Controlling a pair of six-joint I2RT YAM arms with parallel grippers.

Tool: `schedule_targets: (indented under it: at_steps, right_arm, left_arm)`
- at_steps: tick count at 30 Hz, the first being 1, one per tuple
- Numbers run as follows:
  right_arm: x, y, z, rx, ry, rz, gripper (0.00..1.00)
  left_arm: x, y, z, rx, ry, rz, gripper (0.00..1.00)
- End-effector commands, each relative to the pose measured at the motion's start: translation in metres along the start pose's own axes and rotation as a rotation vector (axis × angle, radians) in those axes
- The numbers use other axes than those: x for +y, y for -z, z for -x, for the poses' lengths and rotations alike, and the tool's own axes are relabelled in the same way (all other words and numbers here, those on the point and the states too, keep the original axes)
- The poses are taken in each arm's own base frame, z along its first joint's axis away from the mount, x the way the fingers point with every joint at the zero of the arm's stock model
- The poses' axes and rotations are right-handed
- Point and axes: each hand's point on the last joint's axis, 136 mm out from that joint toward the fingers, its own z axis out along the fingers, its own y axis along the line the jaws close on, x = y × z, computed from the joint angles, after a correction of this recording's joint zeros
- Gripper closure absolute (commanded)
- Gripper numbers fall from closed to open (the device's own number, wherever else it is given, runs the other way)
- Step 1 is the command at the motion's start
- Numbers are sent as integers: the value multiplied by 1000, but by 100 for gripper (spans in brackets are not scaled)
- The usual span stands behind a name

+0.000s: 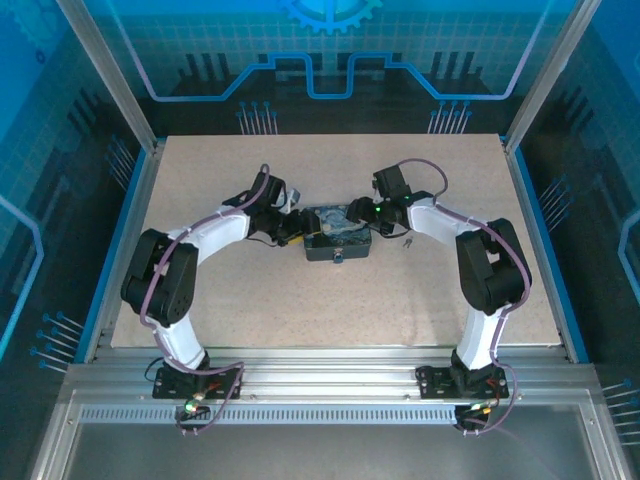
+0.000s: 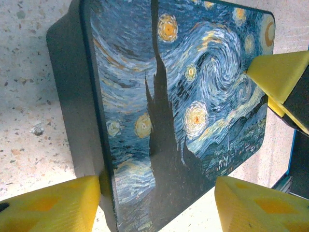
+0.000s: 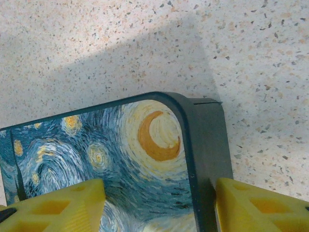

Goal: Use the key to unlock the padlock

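Top external: box (image 1: 338,232) lies lengthwise left-right, padlock (image 1: 338,257) facing near; left claw (image 1: 296,228), right claw (image 1: 360,213) spread astride its ends.

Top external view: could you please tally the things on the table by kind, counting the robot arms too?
Robot arms: 2, left arm, right arm
Painted box: 1
Small pale fitting on the box's near wall, unidentifiable: 1
Small dark item lying right of the box, unidentifiable: 1
Total: 5

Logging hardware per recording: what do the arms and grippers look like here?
The left arm and right arm have white shells with black joints and purple cables looped alongside. The left gripper and right gripper have chunky yellow fingers with hollow pockets.
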Motion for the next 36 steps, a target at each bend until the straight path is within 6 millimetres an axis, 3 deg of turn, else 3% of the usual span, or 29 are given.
schedule_targets:
  at_steps: [1,7,14,22,28,32,36]
  right_arm:
    - [17,1,-6,43,15,63,37]
    - [11,5,-4,35,16,40,33]
    - [-1,22,8,0,24,-10,28]
    - [-45,66,25,-62,10,-171,29]
    - [-94,88,27,-62,-23,-387,35]
    - [-115,83,25,-17,-55,-457,47]
    - [-130,72,21,20,-87,-489,53]
  left_arm:
    - [-23,-5,11,-17,-56,-60,35]
    - [-23,-3,13,-22,-60,-47,33]
    - [-7,10,13,-62,-24,0,30]
    - [7,47,20,-146,-14,49,29]
    - [1,67,-1,-176,-36,48,28]
    - [-13,71,-28,-153,-89,51,28]
    - [-22,67,-55,-130,-129,48,28]
